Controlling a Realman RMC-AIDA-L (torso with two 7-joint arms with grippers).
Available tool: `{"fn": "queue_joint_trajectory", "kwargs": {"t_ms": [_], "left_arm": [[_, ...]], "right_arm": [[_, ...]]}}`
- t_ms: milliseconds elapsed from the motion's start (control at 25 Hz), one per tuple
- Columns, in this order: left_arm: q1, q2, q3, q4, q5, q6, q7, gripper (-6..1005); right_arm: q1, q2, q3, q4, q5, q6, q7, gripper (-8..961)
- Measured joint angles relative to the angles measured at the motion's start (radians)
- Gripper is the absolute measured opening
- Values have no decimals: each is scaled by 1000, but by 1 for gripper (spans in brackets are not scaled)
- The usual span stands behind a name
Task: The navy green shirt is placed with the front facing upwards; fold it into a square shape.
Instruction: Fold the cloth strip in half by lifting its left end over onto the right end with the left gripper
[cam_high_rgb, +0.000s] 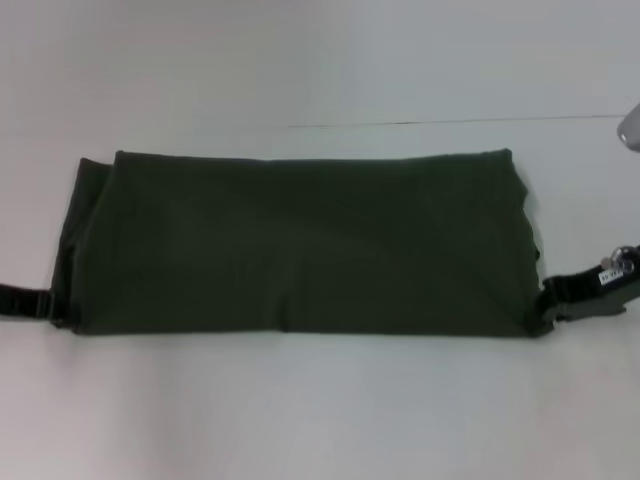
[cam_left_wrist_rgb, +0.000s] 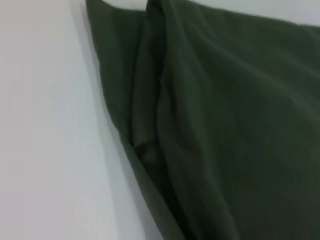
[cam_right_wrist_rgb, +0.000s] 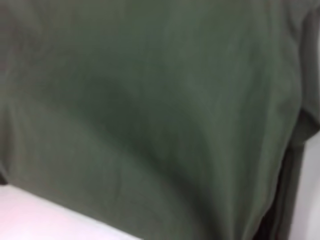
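Observation:
The navy green shirt (cam_high_rgb: 300, 245) lies on the white table as a wide, folded rectangle with plain green cloth facing up; no print shows. My left gripper (cam_high_rgb: 48, 304) is at the shirt's near left corner, touching its edge. At the near right corner, my right gripper (cam_high_rgb: 552, 298) sits against the cloth. The left wrist view shows the shirt's layered folded edge (cam_left_wrist_rgb: 150, 125) against the table. Green cloth (cam_right_wrist_rgb: 150, 100) fills the right wrist view from close up.
The white table (cam_high_rgb: 320, 410) runs all around the shirt. A thin dark seam (cam_high_rgb: 450, 122) crosses the table behind the shirt. A grey object (cam_high_rgb: 630, 126) pokes in at the right edge.

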Motion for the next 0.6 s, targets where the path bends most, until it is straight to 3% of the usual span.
{"fn": "queue_joint_trajectory", "kwargs": {"t_ms": [240, 600], "left_arm": [[-9, 9, -4, 20, 79, 148, 0, 32], [8, 9, -5, 80, 156, 414, 9, 35]], "right_arm": [[-13, -11, -70, -40, 0, -128, -14, 29], [-18, -2, -100, -65, -123, -259, -49, 39]]}}
